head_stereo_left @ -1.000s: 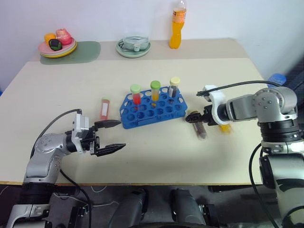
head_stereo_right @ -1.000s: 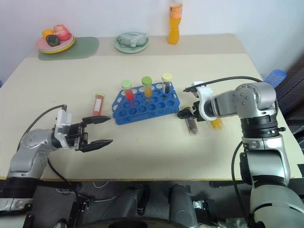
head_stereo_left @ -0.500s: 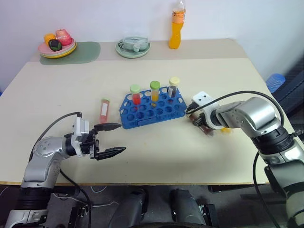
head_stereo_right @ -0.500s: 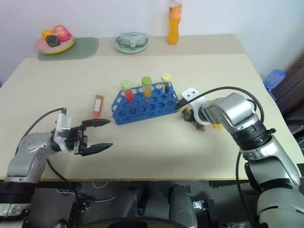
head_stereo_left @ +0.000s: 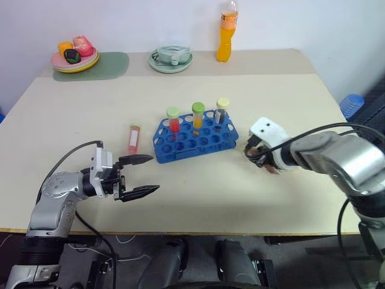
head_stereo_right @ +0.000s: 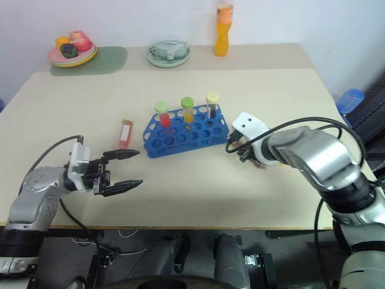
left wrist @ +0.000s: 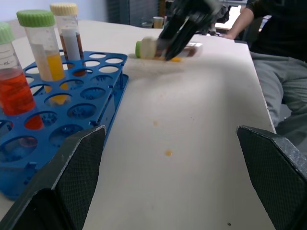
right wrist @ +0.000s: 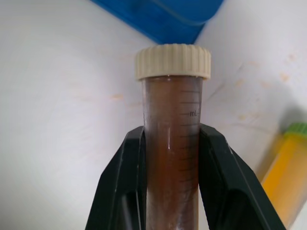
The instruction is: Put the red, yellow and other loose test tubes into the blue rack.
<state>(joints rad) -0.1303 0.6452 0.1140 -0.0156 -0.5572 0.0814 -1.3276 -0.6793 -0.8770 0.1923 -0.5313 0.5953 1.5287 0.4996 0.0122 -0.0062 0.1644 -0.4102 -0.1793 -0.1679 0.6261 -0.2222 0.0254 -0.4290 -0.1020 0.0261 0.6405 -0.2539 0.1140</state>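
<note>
My right gripper (right wrist: 170, 158) clamped on brown tube (right wrist: 171, 143), cream ribbed cap, printed scale marks, just right of blue rack (head_stereo_left: 194, 137), my left gripper (head_stereo_left: 142, 176) spread apart near the front edge

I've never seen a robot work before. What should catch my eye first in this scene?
Mid-table sits a bright blue rack with three capped tubes standing along its back row. Just to its right, the right gripper is shut on a dark brown tube with a cream cap, a yellow tube lying beside it. The left gripper hovers open near the table's front edge, with a red tube lying left of the rack.
</note>
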